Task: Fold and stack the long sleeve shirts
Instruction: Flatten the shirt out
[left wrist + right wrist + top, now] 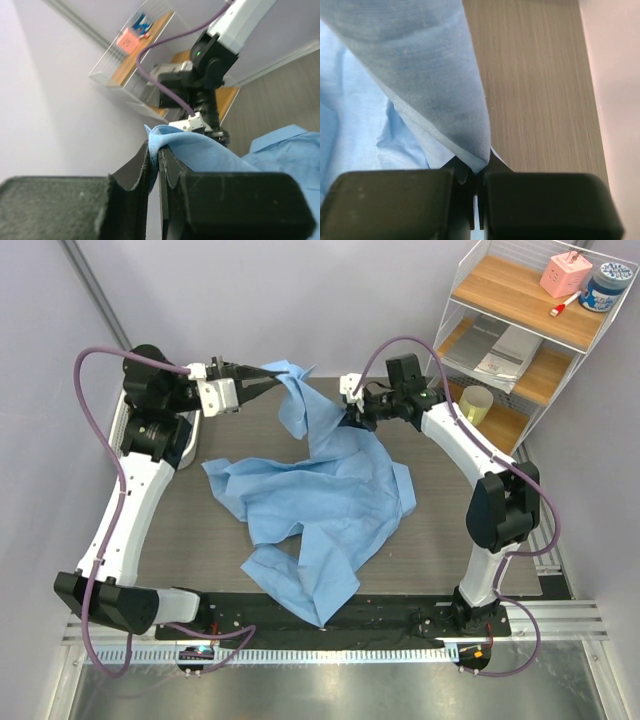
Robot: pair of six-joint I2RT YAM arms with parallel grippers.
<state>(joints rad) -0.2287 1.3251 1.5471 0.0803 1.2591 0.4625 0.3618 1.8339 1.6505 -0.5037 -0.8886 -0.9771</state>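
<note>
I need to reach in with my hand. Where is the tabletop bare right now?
Bare wood-grain table shows near left, between the crumpled light blue cloth shirt and the left arm, and near right, between shirt and right arm. The centre and far edge are crowded: left gripper and right gripper pinch the shirt there.

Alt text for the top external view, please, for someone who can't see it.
A crumpled light blue shirt lies on a table, its far edge held up by the left hand and the right hand, each pinching the cloth. A wire shelf stands at the far right.
</note>
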